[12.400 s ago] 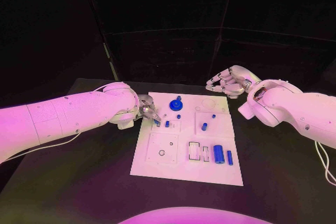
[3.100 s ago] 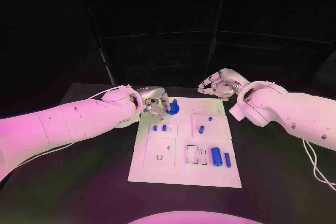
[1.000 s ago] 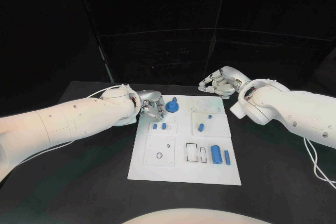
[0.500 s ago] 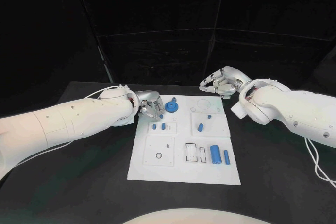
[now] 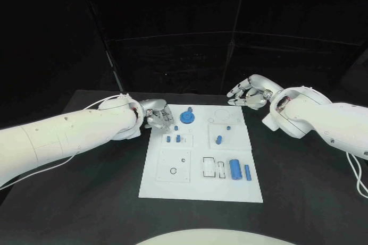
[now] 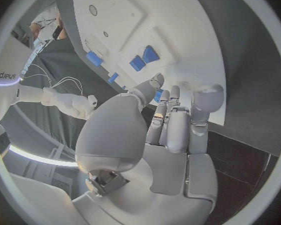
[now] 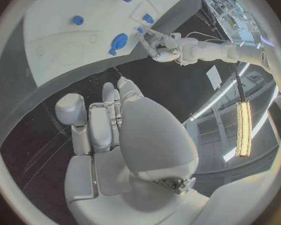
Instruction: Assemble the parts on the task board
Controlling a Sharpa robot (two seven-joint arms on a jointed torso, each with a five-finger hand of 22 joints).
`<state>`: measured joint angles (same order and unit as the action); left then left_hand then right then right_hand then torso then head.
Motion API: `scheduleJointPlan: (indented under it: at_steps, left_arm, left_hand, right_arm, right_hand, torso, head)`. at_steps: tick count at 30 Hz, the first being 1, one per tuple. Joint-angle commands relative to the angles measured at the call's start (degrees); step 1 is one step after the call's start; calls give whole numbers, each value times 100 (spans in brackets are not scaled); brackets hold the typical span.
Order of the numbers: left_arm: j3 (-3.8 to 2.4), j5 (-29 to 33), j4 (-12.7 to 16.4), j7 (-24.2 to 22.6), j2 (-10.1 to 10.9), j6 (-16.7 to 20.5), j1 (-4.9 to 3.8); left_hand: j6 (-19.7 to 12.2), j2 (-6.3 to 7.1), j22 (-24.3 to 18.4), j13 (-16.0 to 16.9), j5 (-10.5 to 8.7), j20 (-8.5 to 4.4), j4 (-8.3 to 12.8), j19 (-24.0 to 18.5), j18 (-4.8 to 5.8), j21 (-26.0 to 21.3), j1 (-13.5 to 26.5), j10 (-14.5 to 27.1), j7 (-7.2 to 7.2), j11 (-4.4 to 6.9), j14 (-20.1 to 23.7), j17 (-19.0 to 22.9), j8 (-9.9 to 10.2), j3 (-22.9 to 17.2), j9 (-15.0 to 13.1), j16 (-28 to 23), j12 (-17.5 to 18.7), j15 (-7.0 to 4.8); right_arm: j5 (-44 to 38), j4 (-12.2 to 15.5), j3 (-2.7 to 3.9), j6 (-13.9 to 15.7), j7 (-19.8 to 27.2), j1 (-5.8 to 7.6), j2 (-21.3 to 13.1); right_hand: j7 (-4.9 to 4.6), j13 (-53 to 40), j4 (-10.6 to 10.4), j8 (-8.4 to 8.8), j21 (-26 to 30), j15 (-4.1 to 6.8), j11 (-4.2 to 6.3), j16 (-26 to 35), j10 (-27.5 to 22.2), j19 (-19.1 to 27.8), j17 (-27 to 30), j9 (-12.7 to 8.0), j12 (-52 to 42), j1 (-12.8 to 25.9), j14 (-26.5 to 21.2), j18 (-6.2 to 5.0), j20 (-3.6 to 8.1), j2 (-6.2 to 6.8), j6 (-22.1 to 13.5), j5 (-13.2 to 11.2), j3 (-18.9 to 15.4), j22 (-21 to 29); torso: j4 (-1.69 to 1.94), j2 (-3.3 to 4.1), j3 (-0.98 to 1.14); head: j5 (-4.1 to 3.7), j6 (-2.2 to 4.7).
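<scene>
While both arms reach over the black desk (image 5: 84, 202), the board (image 5: 201, 189) lies flat at its middle, long side running away from the robot.

Left hand (image 5: 157, 117): at the board's far left edge, just beside the round blue part (image 5: 187, 117). Fingers (image 6: 178, 130) lie side by side and only slightly bent in the wrist view, with nothing between them; contact with the board cannot be judged.

Right hand (image 5: 252, 91): off the board, beyond its far right corner, above the desk. Fingers (image 7: 109, 122) are loosely curled, apart from each other, holding nothing.

Parts on the board:
- round blue part, far end, left of centre, with a short stub on top.
- two small pegs (image 5: 174, 139) side by side in the left panel, just nearer the robot than the left hand; a smaller blue piece (image 5: 177, 128) between them and the round part.
- slanted peg (image 5: 218, 139) in the right panel, with a tiny blue pin (image 5: 226, 129) just beyond it.
- large cylinder (image 5: 235, 169) and a slimmer bar (image 5: 248, 171) lying side by side near the board's right edge, next to dark-outlined slots (image 5: 211, 166).
- faint circular recess (image 5: 223, 116) at the far right corner, unfilled.
- near-left panel (image 5: 177, 166) shows two small holes.
</scene>
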<state>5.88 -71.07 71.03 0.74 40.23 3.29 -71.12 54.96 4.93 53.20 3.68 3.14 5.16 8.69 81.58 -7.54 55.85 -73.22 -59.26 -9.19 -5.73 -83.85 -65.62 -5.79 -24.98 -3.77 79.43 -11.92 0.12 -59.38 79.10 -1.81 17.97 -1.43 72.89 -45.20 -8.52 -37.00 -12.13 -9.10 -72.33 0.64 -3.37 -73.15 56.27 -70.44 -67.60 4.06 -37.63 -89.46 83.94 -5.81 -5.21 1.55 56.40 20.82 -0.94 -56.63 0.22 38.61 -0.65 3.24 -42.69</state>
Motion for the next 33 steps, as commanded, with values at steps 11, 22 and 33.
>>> scheduleJointPlan:
  at_steps: [11, 22, 33]
  left_arm:
    - [3, 5162, 236, -1179, 439, 560, -39]
    - [12, 6542, 649, -1825, 562, 192, -29]
    - [13, 6834, 746, -1935, 583, 143, -24]
  left_hand:
    - [290, -25, -1315, 30, -28, 127, -104, -622, -237, -1417, 99, -75, -104, -55, 471, 1298, -80, -45, -16, -738, -56, 92]
    - [354, -30, -1694, 60, -25, 137, -224, -1022, -293, -1941, 191, -318, -59, -4, 1106, 2497, -92, 205, -11, -1430, -203, 77]
    - [379, -86, -1765, 76, -25, 137, -220, -1115, -294, -2059, 122, -361, -51, 8, 1336, 2873, -110, 256, -14, -1648, -273, 74]
  right_arm:
    - [-3175, 592, -12, -475, -689, -245, -372]
    - [-3624, 542, -16, -336, -883, -530, -218]
    - [-3631, 272, -16, -401, -886, -610, 33]
  right_hand:
    - [73, 1730, -74, 24, 77, -19, -77, 161, 145, -65, 132, -9, 1768, -188, 137, -96, -34, 307, 303, -331, 425, 38]
    - [27, 2215, -89, 264, 58, -63, -153, 111, 80, -125, 67, -26, 2085, -202, 161, -83, -83, 396, 113, -410, 597, -6]
    - [-35, 2486, -61, 369, 30, -99, -195, 84, 120, -156, 39, -19, 2193, -257, 165, -77, -111, 404, 76, -695, 848, -53]
  torso:
    - [-9, -8, 10]
    - [-6, -1, 1]
    - [0, 13, -1]
  head:
    - [-204, 86]
    - [-265, 115]
    - [-238, 118]
